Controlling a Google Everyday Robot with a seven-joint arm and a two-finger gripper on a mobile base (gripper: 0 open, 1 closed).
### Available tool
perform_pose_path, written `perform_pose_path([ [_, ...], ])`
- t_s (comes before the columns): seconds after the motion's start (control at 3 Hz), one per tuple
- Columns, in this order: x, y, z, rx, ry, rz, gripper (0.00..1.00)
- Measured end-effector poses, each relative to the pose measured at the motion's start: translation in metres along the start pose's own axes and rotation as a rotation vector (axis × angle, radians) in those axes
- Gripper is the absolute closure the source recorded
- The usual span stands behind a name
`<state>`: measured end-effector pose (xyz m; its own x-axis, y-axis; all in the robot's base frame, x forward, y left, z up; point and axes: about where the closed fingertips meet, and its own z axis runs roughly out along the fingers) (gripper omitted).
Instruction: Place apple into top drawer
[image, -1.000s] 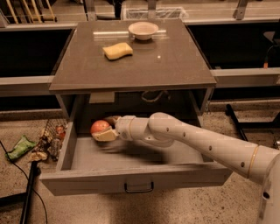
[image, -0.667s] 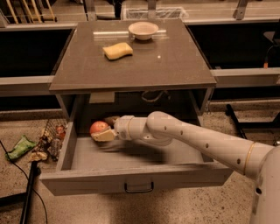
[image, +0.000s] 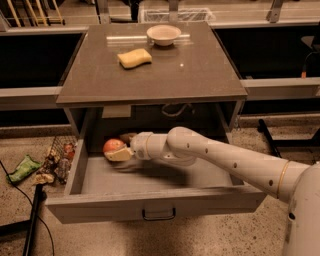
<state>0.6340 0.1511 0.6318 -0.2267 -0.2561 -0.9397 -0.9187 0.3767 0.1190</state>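
Note:
The top drawer (image: 150, 206) is pulled open below the grey counter; its plain front carries a small dark handle. My white arm reaches from the right into the drawer. My gripper (image: 117, 151) is at the drawer's back left, opening around the red-orange apple (image: 113, 145), which rests on the drawer floor near the left wall. One pale finger (image: 120, 154) shows under the apple; the other is hidden behind it.
On the counter (image: 200, 75) lie a yellow sponge (image: 134, 58) and a pale round bowl (image: 163, 34). Litter and a wire basket (image: 57, 161) sit on the floor left of the drawer. A dark pole (image: 30, 220) leans at the lower left.
The gripper at the apple has stayed in place in the drawer. It was shut and is now opening to let go of the apple.

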Motion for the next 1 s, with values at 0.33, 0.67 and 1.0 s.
perform_pose_path([
  [0.33,0.001,-0.002,-0.004,0.008,0.003,0.004,0.11],
  [0.67,0.001,-0.007,-0.017,0.018,-0.004,0.014,0.0],
  [1.0,0.0,-0.014,-0.049,0.021,-0.043,0.039,0.0],
])
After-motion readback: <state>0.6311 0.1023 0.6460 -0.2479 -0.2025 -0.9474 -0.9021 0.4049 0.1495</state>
